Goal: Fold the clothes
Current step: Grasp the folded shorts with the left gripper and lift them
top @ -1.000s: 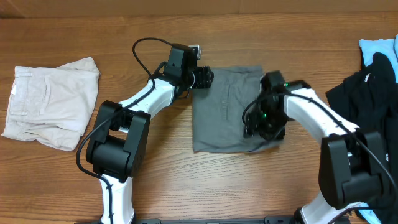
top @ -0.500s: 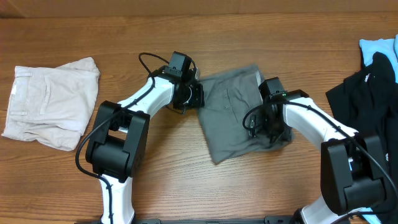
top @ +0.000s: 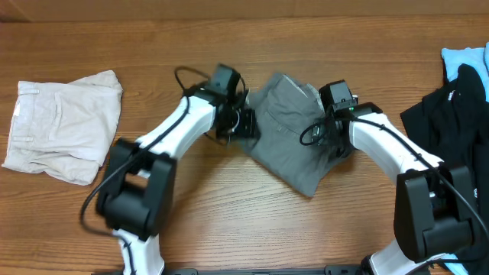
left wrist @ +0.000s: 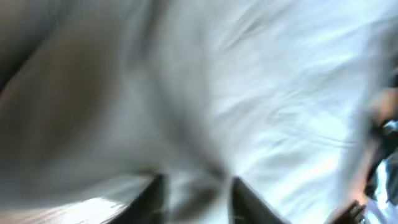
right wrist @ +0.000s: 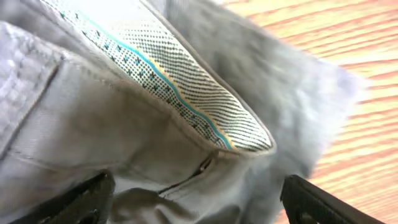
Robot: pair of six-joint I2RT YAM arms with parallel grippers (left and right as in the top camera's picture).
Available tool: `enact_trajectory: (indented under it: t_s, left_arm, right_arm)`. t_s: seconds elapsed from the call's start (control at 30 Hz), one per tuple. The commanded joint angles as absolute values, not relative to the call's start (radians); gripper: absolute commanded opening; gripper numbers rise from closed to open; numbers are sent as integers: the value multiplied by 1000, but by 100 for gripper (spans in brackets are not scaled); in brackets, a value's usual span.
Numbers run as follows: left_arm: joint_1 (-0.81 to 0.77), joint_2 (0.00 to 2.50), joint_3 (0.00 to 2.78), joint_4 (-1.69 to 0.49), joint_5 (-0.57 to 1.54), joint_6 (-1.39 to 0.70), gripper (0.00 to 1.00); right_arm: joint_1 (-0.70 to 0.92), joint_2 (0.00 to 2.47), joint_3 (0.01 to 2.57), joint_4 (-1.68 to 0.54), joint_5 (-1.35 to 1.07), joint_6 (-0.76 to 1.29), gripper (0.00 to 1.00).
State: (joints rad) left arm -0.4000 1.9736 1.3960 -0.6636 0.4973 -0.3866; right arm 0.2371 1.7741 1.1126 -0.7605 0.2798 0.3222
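Grey shorts (top: 294, 149) are laid folded and skewed diagonally at the middle of the table (top: 229, 221), between both grippers. A dotted pale lining (right wrist: 186, 81) is exposed inside the waistband in the right wrist view. The left gripper (top: 244, 122) is set at the cloth's left edge; its view is blurred, but it is partly open. The right gripper (top: 335, 143) is placed on the right edge, fingers (right wrist: 81, 199) spread wide, cloth between them unpinched. Cream shorts (top: 65, 126) are seen far left, a black garment (top: 451, 114) and a light-blue garment (top: 462, 57) far right.

Cream-white folded fabric shorts (top: 65, 126) well left of left gripper (top: 246, 124); crumpled black garment (top: 451, 114) and light-blue garment (top: 462, 59) right of right gripper (top: 335, 147); brown wooden table (top: 229, 221) beneath.
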Motion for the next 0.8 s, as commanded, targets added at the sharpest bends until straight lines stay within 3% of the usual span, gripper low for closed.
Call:
enact_trajectory:
  t_s: [0.0, 0.07, 0.1, 0.13, 0.23, 0.37, 0.77]
  left_arm:
    - [-379, 1814, 1407, -570, 453, -373, 78]
    - [-379, 1789, 1407, -491, 382, -373, 76]
    - [-379, 1787, 1407, -442, 347, -373, 79]
    - [-381, 1791, 1407, -382, 311, -363, 89]
    - [-382, 1853, 1407, -255, 298, -284, 88]
    - [-382, 1950, 1407, -215, 324, -224, 99]
    - [-382, 2148, 1409, -73, 439, -152, 100]
  right_arm:
    - [233, 1674, 1172, -786, 305, 334, 91]
    - [233, 1635, 1174, -800, 289, 338, 91]
    - [233, 1619, 1174, -807, 270, 338, 91]
    - [230, 1599, 1174, -821, 226, 340, 91]
    - [207, 1582, 1174, -871, 73, 430, 91]
    - [180, 1582, 1169, -890, 2, 472, 91]
    - [174, 1582, 1169, -907, -3, 472, 92]
